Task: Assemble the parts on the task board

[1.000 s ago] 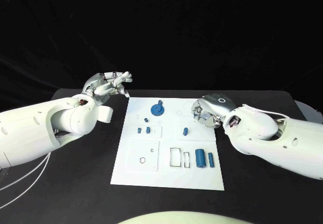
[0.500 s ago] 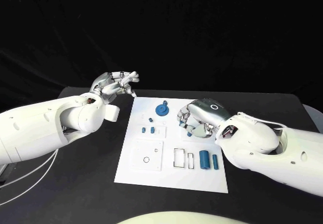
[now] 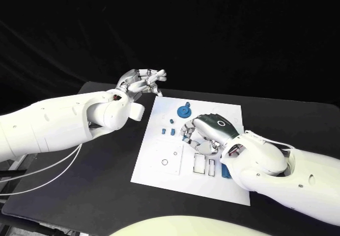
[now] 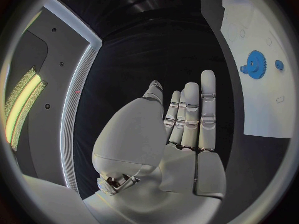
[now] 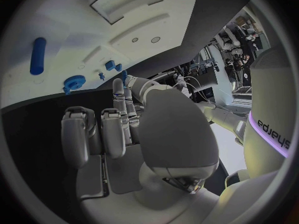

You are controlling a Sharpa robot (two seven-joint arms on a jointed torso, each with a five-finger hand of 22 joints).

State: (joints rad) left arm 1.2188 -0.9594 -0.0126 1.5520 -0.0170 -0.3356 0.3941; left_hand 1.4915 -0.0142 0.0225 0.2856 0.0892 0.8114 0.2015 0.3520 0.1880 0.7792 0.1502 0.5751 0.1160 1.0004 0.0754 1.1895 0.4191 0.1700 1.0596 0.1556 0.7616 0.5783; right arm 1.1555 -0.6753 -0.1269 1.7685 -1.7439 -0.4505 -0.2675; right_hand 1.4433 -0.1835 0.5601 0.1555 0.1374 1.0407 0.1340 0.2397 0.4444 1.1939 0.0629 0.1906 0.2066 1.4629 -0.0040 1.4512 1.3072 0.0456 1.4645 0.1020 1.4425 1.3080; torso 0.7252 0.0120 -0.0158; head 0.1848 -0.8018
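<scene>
The worktop (image 3: 85, 196) is black and carries the white board (image 3: 177, 177) at its middle; everything below is placed from that board.

The right robot hand (image 3: 202, 135) hangs low over the board's centre, knuckles up, fingers bent downward toward the small recesses there. Its fingertips pinch a small blue part, and the right wrist view shows the fingers part-curled with it at the thumb and fingertip. The left robot hand (image 3: 142, 81) is off the board, just beyond its far left corner, raised above the worktop. In the left wrist view (image 4: 187, 129) its fingers lie straight and side by side, holding nothing.

The task looks early. The gear (image 3: 184, 112) sits near the board's far edge, apparently seated on a peg, though I cannot be sure. The cylinder (image 3: 225, 172) lies loose near the board's right edge, half hidden by the right arm. The small pegs (image 3: 167, 132) left of the right robot hand seem to be resting in place. The framed slots and ringed hole toward the near side stay unfilled, so most insertion probably remains.

Counts, as visible: one board, one gear, one cylinder, three small pegs clearly, one small blue part in the right robot hand, two robot hands.
</scene>
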